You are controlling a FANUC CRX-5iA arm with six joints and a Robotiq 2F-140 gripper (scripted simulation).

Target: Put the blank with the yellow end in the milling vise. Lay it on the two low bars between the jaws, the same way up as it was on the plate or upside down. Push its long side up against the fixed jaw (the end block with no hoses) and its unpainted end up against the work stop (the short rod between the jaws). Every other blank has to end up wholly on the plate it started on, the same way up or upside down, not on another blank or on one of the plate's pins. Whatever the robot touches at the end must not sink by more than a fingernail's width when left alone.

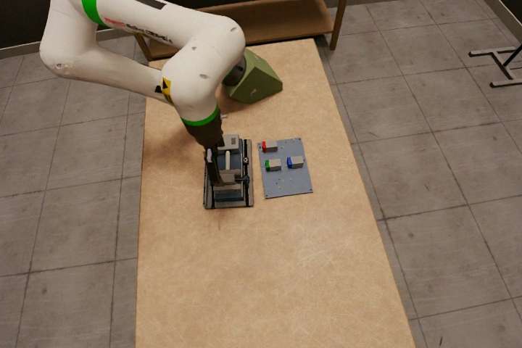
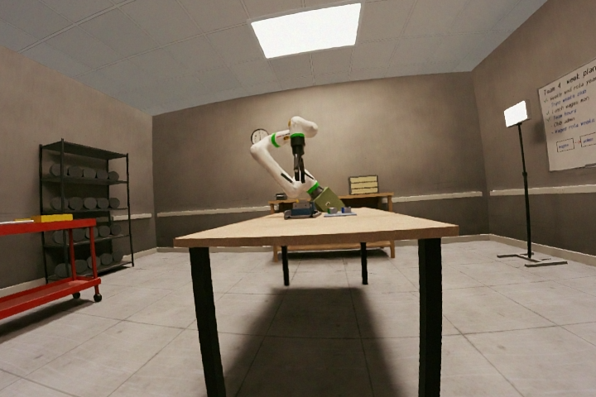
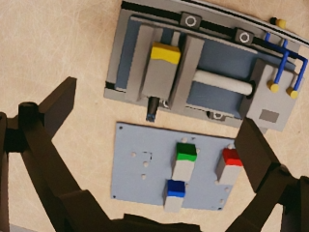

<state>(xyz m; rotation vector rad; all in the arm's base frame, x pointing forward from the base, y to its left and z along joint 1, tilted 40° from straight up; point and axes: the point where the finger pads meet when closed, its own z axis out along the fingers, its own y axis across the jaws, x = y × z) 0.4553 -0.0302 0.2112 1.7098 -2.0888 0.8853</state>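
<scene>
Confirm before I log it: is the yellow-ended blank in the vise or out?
In: the yellow-ended blank lies between the vise jaws.

The end effector hangs high over the vise and plate, fingers spread wide, with open air beneath. On the plate, the green blank, blue blank and red blank crowd together, leaving narrow gaps. The tabletop's near half gives wide passage.
</scene>
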